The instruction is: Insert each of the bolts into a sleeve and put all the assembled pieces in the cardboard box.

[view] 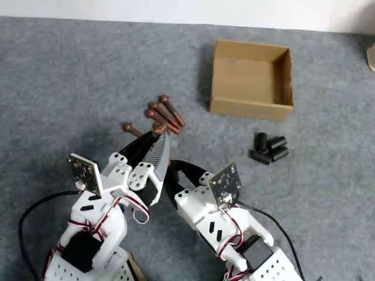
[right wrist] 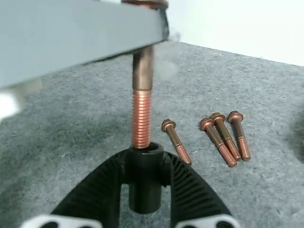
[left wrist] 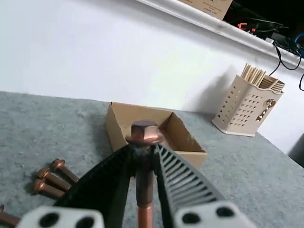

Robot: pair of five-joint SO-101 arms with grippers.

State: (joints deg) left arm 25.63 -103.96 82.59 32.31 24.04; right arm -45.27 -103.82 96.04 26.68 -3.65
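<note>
Grey felt desk, white wall behind; left pincer grasps an upright bolt, its tip at the sleeve clenched in right pincer

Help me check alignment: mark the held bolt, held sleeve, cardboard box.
held bolt (left wrist: 144,133), left wrist view, hexagonal head.
held sleeve (right wrist: 145,180), right wrist view, side wall.
cardboard box (view: 249,109), high view, near wall.

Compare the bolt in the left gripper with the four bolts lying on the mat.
The held bolt stands upright, head up; the four loose bolts lie flat. The held bolt is clamped in the left gripper, its threaded tip at the mouth of the sleeve in the right gripper; the loose bolts lie free on the mat. All are copper-coloured, with threaded ends.
</note>
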